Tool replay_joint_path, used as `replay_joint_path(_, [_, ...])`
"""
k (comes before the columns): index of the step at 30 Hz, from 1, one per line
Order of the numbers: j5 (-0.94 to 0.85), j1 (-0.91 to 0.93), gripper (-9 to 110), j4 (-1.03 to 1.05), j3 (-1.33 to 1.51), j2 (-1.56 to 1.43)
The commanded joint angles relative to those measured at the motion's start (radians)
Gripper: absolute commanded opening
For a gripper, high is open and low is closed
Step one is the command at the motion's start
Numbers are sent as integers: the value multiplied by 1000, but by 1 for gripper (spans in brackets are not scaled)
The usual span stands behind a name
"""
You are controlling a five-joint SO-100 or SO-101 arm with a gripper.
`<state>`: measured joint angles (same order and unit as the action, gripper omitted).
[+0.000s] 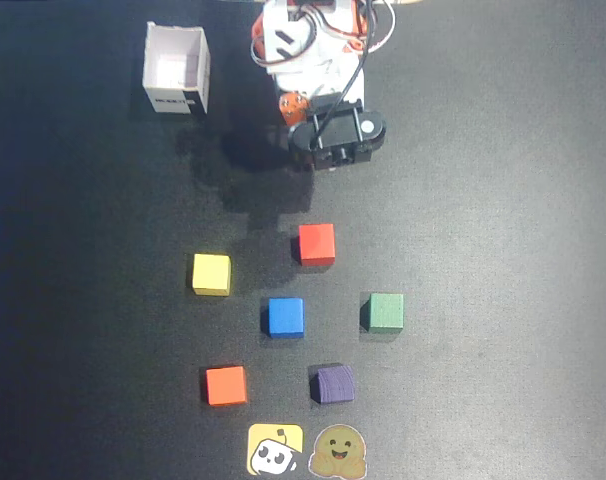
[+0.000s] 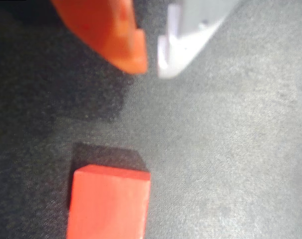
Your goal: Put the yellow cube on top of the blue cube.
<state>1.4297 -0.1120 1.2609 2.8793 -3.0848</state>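
The dark tabletop [image 1: 503,200] fills the overhead view. The arm [image 1: 313,60] sits at the upper middle of that frame, folded over its white base, its black wrist end pointing down-frame, well above the cubes. In the wrist view the jaws [image 2: 151,67] enter from the top edge: an orange finger on the left and a white one on the right, tips nearly touching with only a thin gap, holding nothing and hanging over bare tabletop.

A white open box [image 1: 178,70] stands at the upper left of the overhead view; dark print runs along its lower wall, too small to read.

The yellow cube [image 1: 211,274] lies left of centre, plain and matte, square-edged. The blue cube [image 1: 285,317] sits at centre, down-frame and right of it, apart, same size, bright and unmarked. Around them lie the red cube [image 1: 316,243], the green cube [image 1: 385,312], the orange cube [image 1: 226,385] and the purple cube [image 1: 334,384]. The wrist view shows the red cube at lower left.

Two stickers lie at the bottom edge: a yellow square sticker [image 1: 275,451] with a cartoon face and a round smiling sticker [image 1: 338,453].
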Motion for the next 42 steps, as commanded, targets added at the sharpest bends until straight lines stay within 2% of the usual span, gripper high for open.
replay_joint_path(1, [-2, 8, 0, 0, -6, -8])
replay_joint_path(32, [-43, -2, 0, -28, -6, -8])
replay_joint_path(34, [-3, 15, 1, -35, -6, -8])
replay_joint_path(42, [-46, 17, 8, -89, -37, -8])
